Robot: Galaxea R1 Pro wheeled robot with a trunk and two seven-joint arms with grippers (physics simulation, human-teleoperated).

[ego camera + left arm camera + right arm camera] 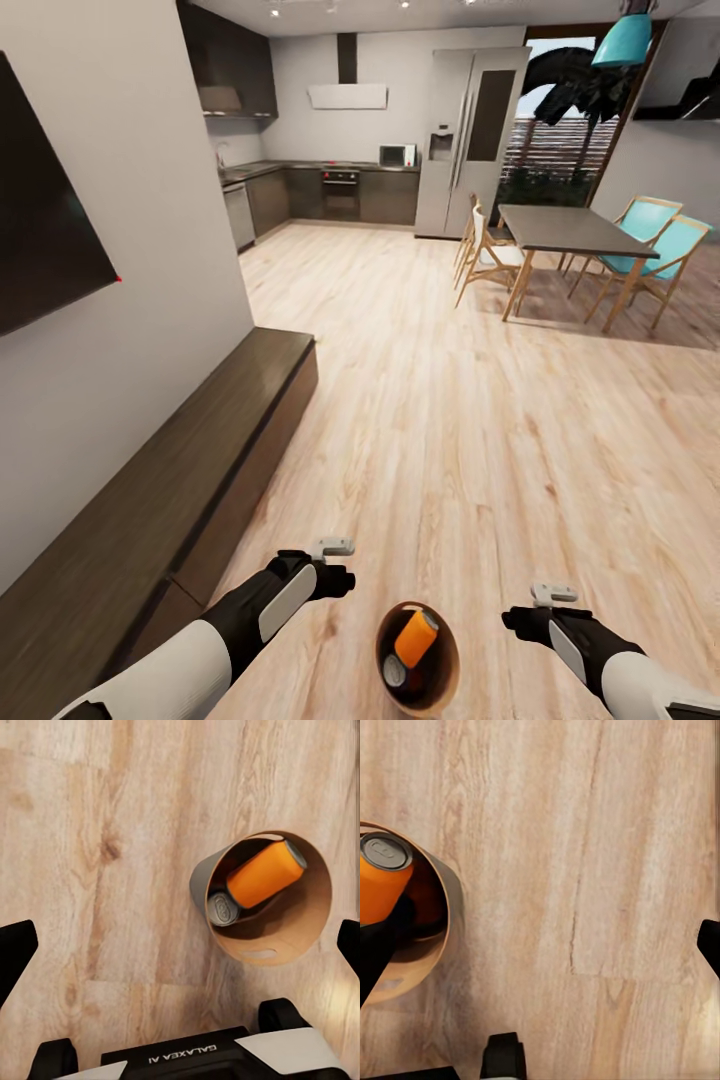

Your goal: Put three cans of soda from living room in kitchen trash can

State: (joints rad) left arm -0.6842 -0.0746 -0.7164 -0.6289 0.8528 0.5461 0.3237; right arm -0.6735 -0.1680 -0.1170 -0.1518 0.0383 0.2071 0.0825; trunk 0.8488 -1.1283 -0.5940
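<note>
The tash can (384, 640) stands on the wood floor between my two arms, close to my base. One bright orange can of soda (415, 637) leans inside it, and a second can (394, 676) shows its silver top beside it, body in shadow. The left wrist view looks down into the tash can (196, 881) at the orange can (262, 875) and the silver-topped can (223, 909). My left gripper (335, 578) hangs open and empty left of the bin. My right gripper (525, 620) is open and empty to its right. The kitchen (330, 195) lies far ahead.
A long low dark bench (200, 470) runs along the left wall under the TV (40, 200). Ahead on the right stand a dining table (570, 230) and chairs (485, 255). The steel fridge (470, 140) is at the back. Open wood floor leads towards the cabinets.
</note>
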